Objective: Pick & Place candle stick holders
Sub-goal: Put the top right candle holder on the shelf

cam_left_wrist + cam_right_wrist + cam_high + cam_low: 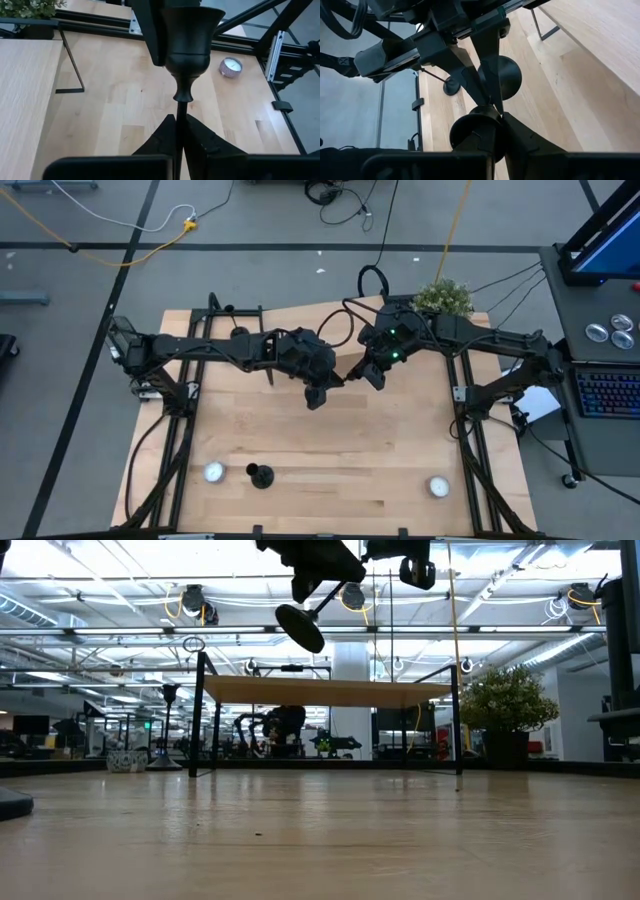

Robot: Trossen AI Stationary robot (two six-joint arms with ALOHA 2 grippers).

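Both arms meet in mid-air above the counter (pixel 330 450); left gripper (pixel 179 131) jaws pinch the thin stem of a black candle stick holder (pixel 187 47), cup just beyond them; right gripper (pixel 499 116) jaws pinch the cup at its rim. A second candle stick holder (pixel 260 475) stands on the counter, well apart from both jaws, between two tealight candles (pixel 214 472).

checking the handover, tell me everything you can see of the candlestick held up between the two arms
The candlestick is black and looks like metal, with a flared cup, a bulbous knob under it, a thin stem and a round flat base. It hangs tilted in the air, high above the middle of the table, touching no surface. The left gripper is shut on its stem, and the right gripper is shut on the wall of its cup; the disc of its base shows past the left gripper.
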